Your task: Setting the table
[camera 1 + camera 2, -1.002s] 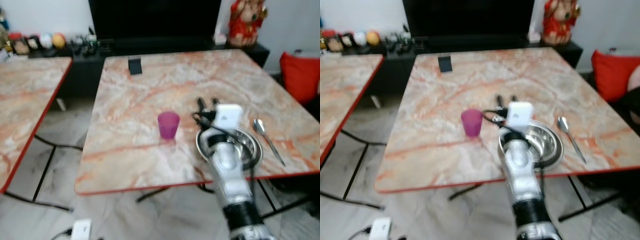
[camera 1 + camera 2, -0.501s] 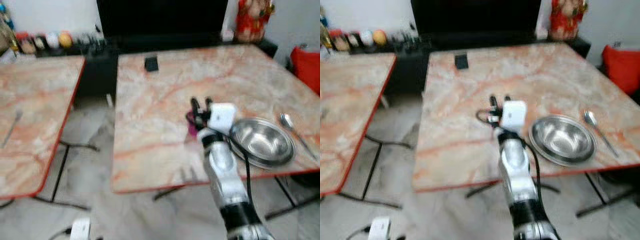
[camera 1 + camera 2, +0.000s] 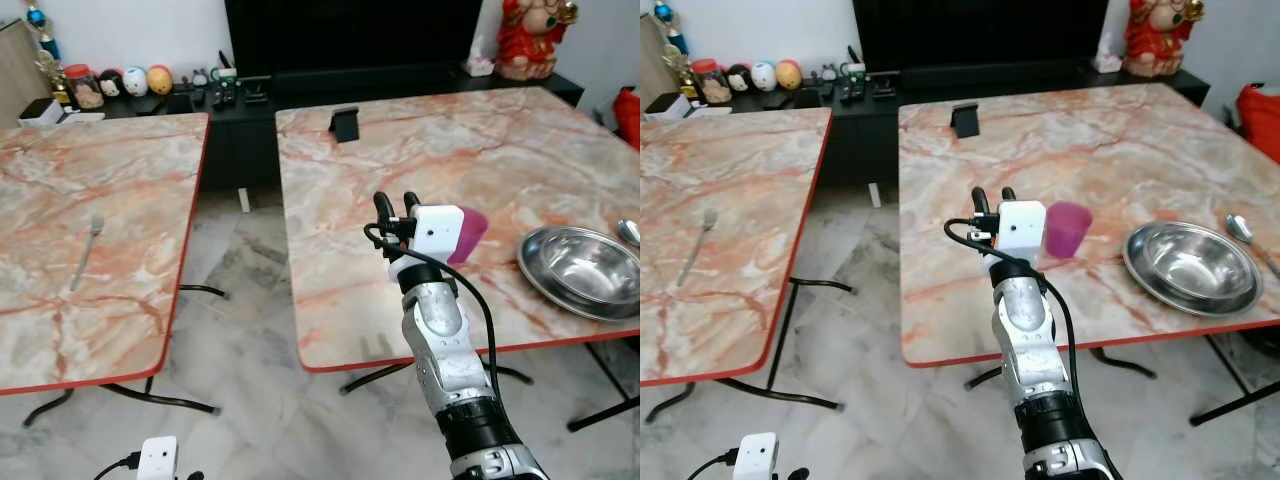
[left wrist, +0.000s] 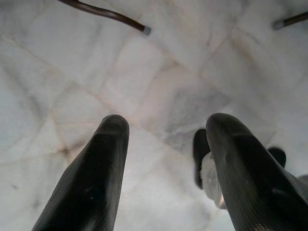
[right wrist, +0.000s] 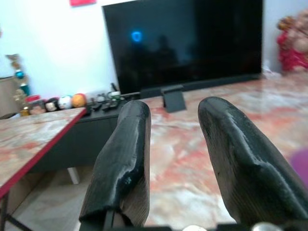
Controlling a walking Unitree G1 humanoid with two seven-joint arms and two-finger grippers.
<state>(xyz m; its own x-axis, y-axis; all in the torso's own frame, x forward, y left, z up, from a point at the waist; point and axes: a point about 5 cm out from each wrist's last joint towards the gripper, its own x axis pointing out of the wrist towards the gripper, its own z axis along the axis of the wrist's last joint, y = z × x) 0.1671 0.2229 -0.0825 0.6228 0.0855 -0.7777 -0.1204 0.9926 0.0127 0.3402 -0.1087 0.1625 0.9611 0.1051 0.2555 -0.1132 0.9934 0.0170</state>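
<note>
A purple cup (image 3: 466, 234) stands on the right marble table (image 3: 400, 160), with a steel bowl (image 3: 580, 270) to its right and a spoon (image 3: 1244, 231) beyond the bowl. A fork (image 3: 86, 249) lies on the left marble table (image 3: 60, 190). My right gripper (image 3: 395, 201) is raised over the right table's front left part, just left of the cup, open and holding nothing; its black fingers (image 5: 127, 159) point toward the TV. My left gripper (image 4: 168, 122) hangs open over the floor.
A gap of tiled floor (image 3: 235, 300) separates the two tables. A black TV (image 3: 350, 35) on a low cabinet with small ornaments stands behind them. A small black stand (image 3: 345, 124) sits at the right table's far edge. The white box above the floor is part of my left gripper.
The camera has swung left, so the left table and fork have come into view and the bowl and spoon have slid to the right edge. The right arm stays raised beside the cup.
</note>
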